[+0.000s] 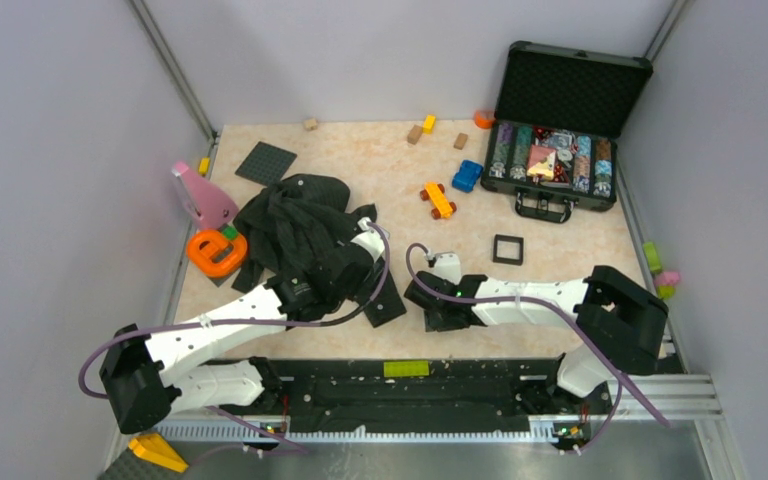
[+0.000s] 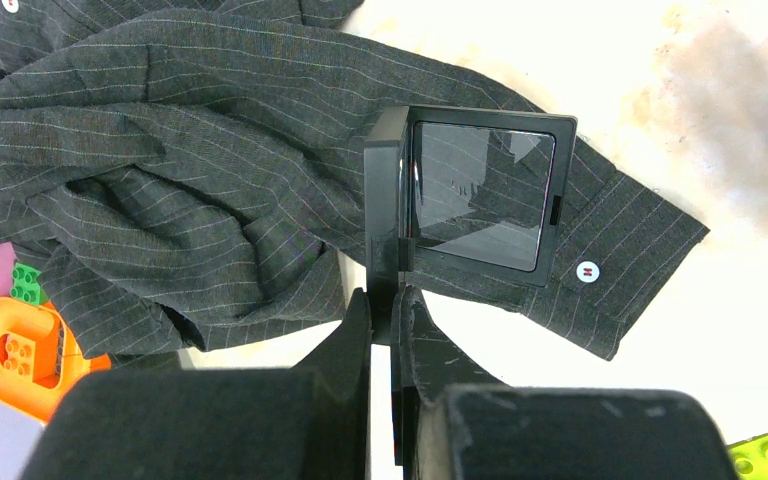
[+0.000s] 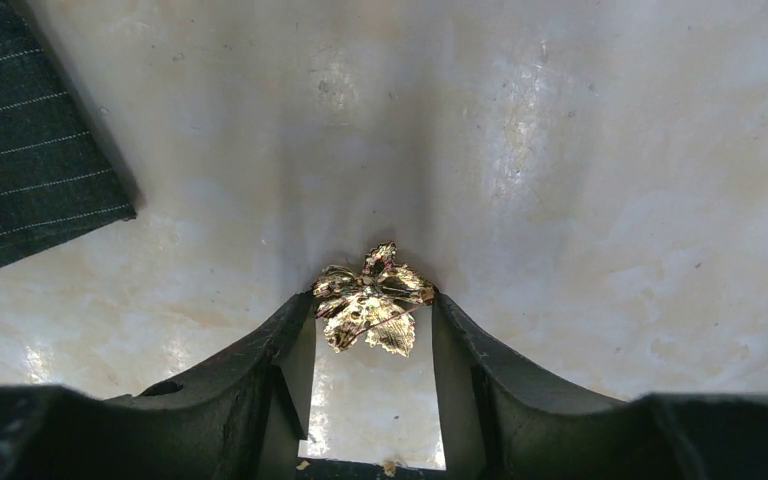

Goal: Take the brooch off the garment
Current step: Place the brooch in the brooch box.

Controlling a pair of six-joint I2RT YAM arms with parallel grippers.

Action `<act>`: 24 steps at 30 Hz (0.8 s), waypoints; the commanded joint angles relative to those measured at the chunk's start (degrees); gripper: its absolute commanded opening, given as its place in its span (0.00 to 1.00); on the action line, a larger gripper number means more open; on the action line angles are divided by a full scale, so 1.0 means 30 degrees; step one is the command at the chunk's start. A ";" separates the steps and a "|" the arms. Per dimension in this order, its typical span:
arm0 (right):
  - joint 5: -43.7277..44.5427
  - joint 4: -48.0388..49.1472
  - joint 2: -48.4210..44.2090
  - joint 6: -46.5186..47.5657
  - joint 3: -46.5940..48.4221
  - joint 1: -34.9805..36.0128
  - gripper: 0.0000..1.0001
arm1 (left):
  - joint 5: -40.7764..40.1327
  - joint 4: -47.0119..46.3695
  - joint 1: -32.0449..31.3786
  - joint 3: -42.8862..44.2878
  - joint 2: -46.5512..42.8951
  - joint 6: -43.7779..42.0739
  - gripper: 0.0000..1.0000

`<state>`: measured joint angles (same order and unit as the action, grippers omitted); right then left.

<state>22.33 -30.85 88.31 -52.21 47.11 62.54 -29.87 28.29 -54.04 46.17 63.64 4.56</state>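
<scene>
The brooch (image 3: pixel 373 300), a shiny gold leaf-shaped ornament, lies on the pale tabletop, off the cloth. My right gripper (image 3: pixel 373 308) has a fingertip against each side of it. The garment (image 1: pixel 295 225), a dark pinstriped shirt, lies crumpled at the centre left, and one edge of it shows in the right wrist view's upper left (image 3: pixel 30 150). My left gripper (image 2: pixel 392 300) is shut on the edge of a black square box (image 2: pixel 475 190) with a clear window, held over a shirt cuff (image 2: pixel 600 270) with a white button. The top view hides the brooch under my right gripper (image 1: pixel 423 296).
An open black case (image 1: pixel 560 150) of chips stands at the back right. An orange toy car (image 1: pixel 438 200), a blue car (image 1: pixel 467 176) and a black square frame (image 1: pixel 508 249) lie mid-table. An orange holder (image 1: pixel 217 250) and a pink piece (image 1: pixel 203 195) sit left of the shirt.
</scene>
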 commanded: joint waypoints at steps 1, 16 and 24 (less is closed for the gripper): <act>-0.0502 0.0761 -0.0260 -0.0379 -0.0152 0.0328 0.41 | 0.0097 -0.0298 0.0083 0.0664 -0.0223 0.0043 0.00; 0.0133 0.0652 -0.2372 0.0199 0.0467 0.0284 0.40 | 0.0312 -0.0256 0.0084 0.0737 -0.0196 -0.0054 0.00; -0.1332 0.1346 -0.1599 0.0081 0.0563 0.0359 0.35 | 0.0432 -0.0261 0.0084 0.0804 -0.0327 -0.0046 0.00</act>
<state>20.32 -28.34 82.87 -52.51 46.22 62.63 -29.12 28.29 -54.04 46.17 63.64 4.54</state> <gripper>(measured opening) 0.361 0.059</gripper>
